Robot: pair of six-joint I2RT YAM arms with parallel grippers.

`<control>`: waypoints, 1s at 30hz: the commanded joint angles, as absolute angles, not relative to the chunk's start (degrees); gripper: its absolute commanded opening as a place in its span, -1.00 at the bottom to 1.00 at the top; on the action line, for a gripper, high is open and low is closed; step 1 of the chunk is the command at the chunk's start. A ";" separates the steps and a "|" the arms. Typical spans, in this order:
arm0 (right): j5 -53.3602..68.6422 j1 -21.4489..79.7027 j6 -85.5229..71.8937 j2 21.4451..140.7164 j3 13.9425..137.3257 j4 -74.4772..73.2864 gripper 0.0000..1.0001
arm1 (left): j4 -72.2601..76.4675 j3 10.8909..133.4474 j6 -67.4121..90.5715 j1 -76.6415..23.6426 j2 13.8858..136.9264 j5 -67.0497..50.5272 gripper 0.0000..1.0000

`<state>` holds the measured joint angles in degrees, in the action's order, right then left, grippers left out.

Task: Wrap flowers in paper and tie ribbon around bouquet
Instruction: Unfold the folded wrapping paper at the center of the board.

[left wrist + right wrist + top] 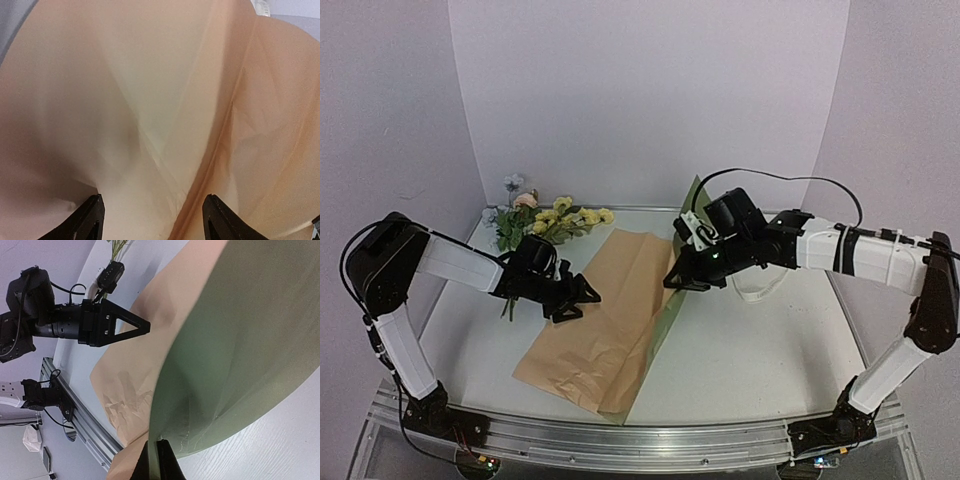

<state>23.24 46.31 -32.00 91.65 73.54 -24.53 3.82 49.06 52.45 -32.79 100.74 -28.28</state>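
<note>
A large thin sheet of paper, tan on its upper face and olive-green beneath, lies mid-table on a white table. Its long axis runs from the far edge toward the near edge, slanting left.

The right gripper has its jaws pressed together on the sheet's right long edge. It holds that edge up off the table, so the green underside shows.

The left gripper, jaws apart and holding nothing, hovers at the opposite long edge. It points across the sheet, with the paper just ahead of and under its fingers.

A small bunch of pale yellow, pink and grey-blue flowers with green stems lies at the far left corner, off the paper and just behind the left arm. That arm is plainly the nearer one and looks best placed to bring the flowers onto the sheet.
</note>
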 commanded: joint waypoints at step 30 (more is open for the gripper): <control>10.87 44.07 -42.78 82.22 48.75 -24.20 -0.99 | -7.38 59.44 45.85 -24.70 110.78 -15.78 0.36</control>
<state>10.04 41.81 -38.98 80.47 50.53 -32.61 1.91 54.64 49.87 -25.06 106.18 -20.19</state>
